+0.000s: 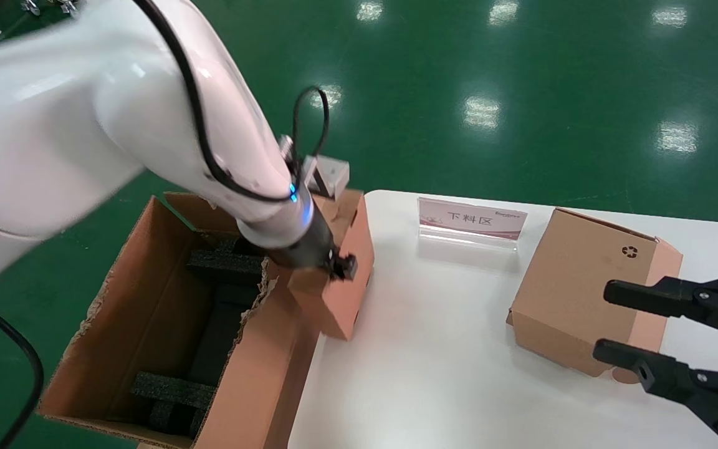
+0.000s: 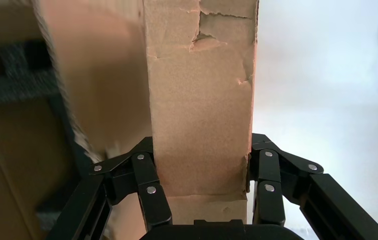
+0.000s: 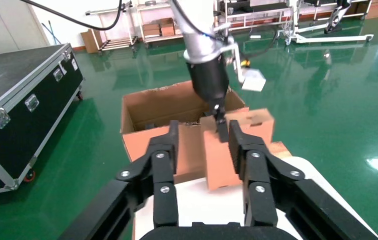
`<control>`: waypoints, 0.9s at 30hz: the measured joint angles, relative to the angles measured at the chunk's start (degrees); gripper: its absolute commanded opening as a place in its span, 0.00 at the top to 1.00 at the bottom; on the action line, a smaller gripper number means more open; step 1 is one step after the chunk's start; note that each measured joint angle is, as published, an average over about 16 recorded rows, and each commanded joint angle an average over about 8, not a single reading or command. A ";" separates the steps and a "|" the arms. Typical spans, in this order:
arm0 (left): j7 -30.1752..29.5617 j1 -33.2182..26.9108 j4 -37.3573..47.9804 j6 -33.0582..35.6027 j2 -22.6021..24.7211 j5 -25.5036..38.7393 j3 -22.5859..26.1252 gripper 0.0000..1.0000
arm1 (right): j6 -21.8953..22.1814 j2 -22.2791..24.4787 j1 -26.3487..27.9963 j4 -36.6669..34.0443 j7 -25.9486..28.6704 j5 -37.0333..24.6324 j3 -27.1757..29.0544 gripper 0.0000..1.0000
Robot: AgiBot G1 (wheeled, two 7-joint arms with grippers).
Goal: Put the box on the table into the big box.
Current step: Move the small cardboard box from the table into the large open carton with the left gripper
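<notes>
My left gripper point(image 1: 337, 265) is shut on the box point(image 1: 343, 293), a small pinkish-brown cardboard mailer. It holds the box tilted at the table's left edge, against the big box's near wall. In the left wrist view the fingers point(image 2: 149, 175) clamp both faces of the box point(image 2: 200, 110). The big box point(image 1: 147, 299) is a long open carton with ragged edges, standing left of the table, with black foam blocks point(image 1: 228, 265) inside. My right gripper point(image 1: 607, 321) is open and empty at the table's right. In the right wrist view it point(image 3: 202, 137) faces the box point(image 3: 224, 160) and the big box point(image 3: 151, 107).
A second cardboard box with a black recycling symbol point(image 1: 583, 287) stands on the white table point(image 1: 446, 374), just ahead of my right gripper. A pink-and-white sign point(image 1: 471, 218) stands at the table's far edge. A black flight case point(image 3: 16, 100) stands on the green floor beyond.
</notes>
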 measured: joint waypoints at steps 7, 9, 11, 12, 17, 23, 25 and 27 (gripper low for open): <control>6.72 -3.64 -0.01 0.34 -3.83 -0.35 -6.03 1.00 | 0.00 0.00 0.00 0.00 0.00 0.00 0.00 0.00; 8.91 -4.87 -0.01 0.56 -5.16 -0.57 -8.03 1.00 | 0.00 0.00 0.00 0.00 0.00 0.00 0.00 0.00; 11.14 -6.17 -0.01 0.88 -6.57 -0.93 -10.01 1.00 | 0.00 0.00 0.00 0.00 0.00 0.00 0.00 0.00; 12.26 -6.83 -0.01 1.05 -7.29 -1.14 -10.99 1.00 | 0.00 0.00 0.00 0.00 0.00 0.00 0.00 0.00; 17.99 -10.57 -0.01 2.38 -11.19 -2.79 -15.33 1.00 | 0.00 0.00 0.00 0.00 0.00 0.00 0.00 0.00; 24.65 -15.22 0.08 4.29 -16.15 -5.87 -18.36 1.00 | 0.00 0.00 0.00 0.00 0.00 0.00 0.00 0.00; 26.62 -16.68 0.13 4.86 -17.70 -6.97 -18.78 1.00 | 0.00 0.00 0.00 0.00 0.00 0.00 0.00 0.00; 28.39 -18.03 0.22 5.36 -19.19 -8.05 -18.93 1.00 | 0.00 0.00 0.00 0.00 0.00 0.00 0.00 0.00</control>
